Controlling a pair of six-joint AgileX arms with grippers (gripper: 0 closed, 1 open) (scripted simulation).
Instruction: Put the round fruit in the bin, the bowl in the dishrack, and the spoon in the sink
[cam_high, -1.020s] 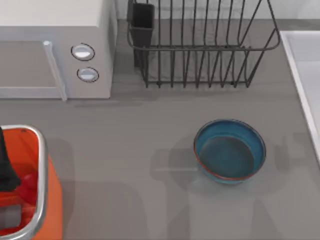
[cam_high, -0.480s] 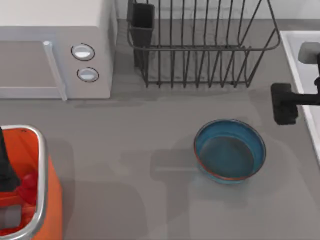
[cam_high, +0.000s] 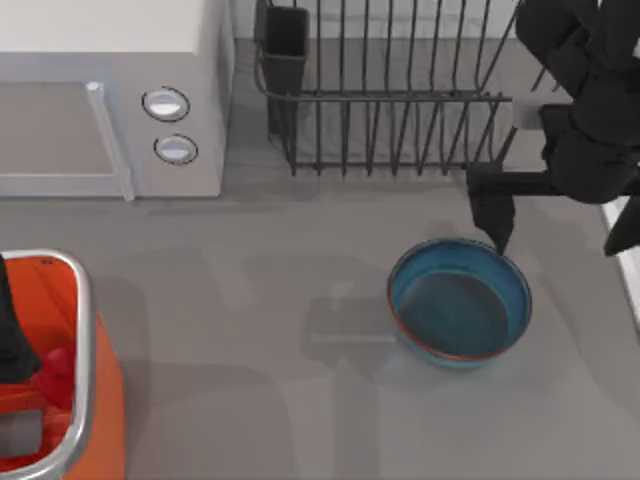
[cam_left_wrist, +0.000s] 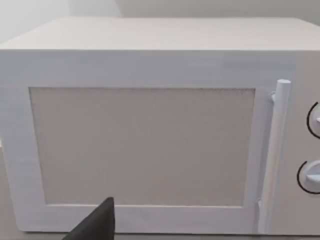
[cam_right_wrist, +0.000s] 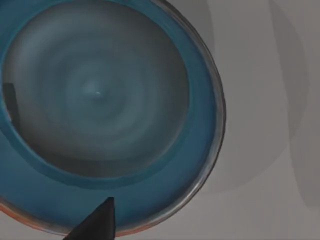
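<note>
Grey counter (cam_high: 250, 300) carries everything, and the white microwave (cam_high: 110, 100) stands well to the left of the working right gripper (cam_high: 555, 220). Behind and just left of that gripper stands the dishrack (cam_high: 400, 100), a dark wire frame with nothing in it. The orange bin (cam_high: 85, 330) sits far off at the left edge, where the left arm (cam_high: 12, 340) hangs over it; whether that arm's gripper is open or closed cannot be told. The blue bowl (cam_high: 460, 300) rests upright on the counter directly below the right gripper, whose dark finger (cam_high: 495, 215) points down at the far rim. The right wrist view looks straight into the bowl (cam_right_wrist: 100, 110). This gripper looks spread wide and holds nothing. The round fruit (cam_high: 58, 365) lies inside the bin, beside the left arm, so that step appears done.

The bowl step seems to be in hand. Next, the right gripper likely needs to drop until its fingers straddle the rim, pinch it, and then lift toward the rack.
</note>
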